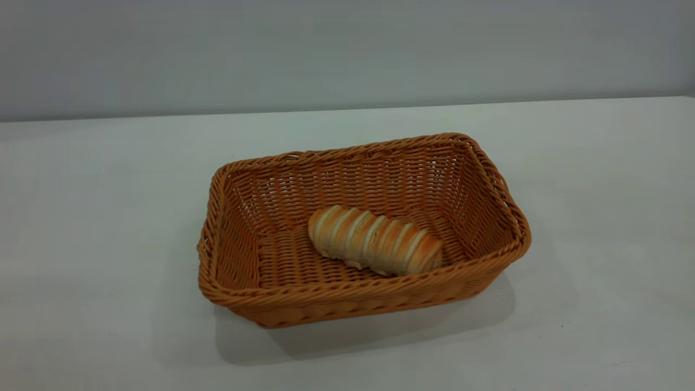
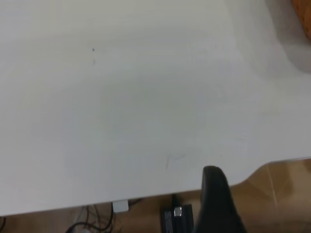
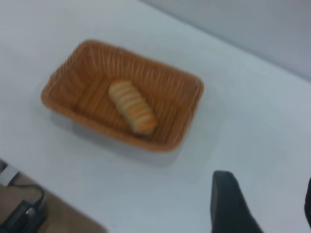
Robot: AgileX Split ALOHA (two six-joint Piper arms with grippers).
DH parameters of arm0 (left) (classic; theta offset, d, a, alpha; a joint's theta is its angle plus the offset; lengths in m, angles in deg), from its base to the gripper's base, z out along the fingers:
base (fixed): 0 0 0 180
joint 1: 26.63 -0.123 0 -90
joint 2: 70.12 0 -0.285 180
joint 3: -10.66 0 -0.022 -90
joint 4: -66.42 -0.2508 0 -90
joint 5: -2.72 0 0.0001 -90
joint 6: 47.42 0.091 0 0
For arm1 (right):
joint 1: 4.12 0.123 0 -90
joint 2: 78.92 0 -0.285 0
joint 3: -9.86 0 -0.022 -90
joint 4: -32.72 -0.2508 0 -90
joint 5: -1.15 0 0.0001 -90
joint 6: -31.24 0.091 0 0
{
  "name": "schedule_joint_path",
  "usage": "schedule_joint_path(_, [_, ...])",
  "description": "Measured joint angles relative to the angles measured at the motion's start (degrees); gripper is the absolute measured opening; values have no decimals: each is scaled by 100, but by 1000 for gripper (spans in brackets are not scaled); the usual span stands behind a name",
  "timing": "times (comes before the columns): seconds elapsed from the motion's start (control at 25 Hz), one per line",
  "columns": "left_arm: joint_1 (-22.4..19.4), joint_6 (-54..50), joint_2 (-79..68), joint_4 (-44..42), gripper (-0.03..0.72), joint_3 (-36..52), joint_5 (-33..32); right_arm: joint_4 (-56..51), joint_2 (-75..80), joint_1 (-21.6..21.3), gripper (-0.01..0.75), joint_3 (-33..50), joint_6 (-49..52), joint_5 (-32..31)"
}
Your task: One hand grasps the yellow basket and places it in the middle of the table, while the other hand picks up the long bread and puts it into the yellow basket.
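Note:
The yellow basket (image 1: pixel 358 290) stands on the white table (image 1: pixel 98 179) near its middle. The long bread (image 1: pixel 374 239) lies flat inside it, on the basket floor. Neither gripper shows in the exterior view. My right gripper (image 3: pixel 267 189) hangs open and empty above bare table, well away from the basket (image 3: pixel 192 114) and the bread (image 3: pixel 132 107). My left gripper (image 2: pixel 265 194) is open and empty over the table's edge; only one black finger (image 2: pixel 214 194) shows. A corner of the basket (image 2: pixel 303 12) sits far from it.
The table edge (image 2: pixel 146 198) runs under the left gripper, with brown floor and black cables and a box (image 2: pixel 176 217) below it. A grey wall (image 1: pixel 347 49) stands behind the table. Cables (image 3: pixel 22 213) lie past the table edge in the right wrist view.

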Motion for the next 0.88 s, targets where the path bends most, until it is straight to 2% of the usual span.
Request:
schedule_joint_path(0.24, [0,24,338,76,536,13,25,111,-1482,0,414,1537,374,0])
schedule_joint_path(0.52, [0,35,689,100,536,13,25,165,-3178,0,414,2961,495,154])
schedule_joint_path(0.68, [0,35,843,100,536,13,25,172,-3786,0,414,3523,495,281])
schedule_joint_path(0.88, [0,223,1026,245,536,13,25,176,-3810,0,414,3956,495,427])
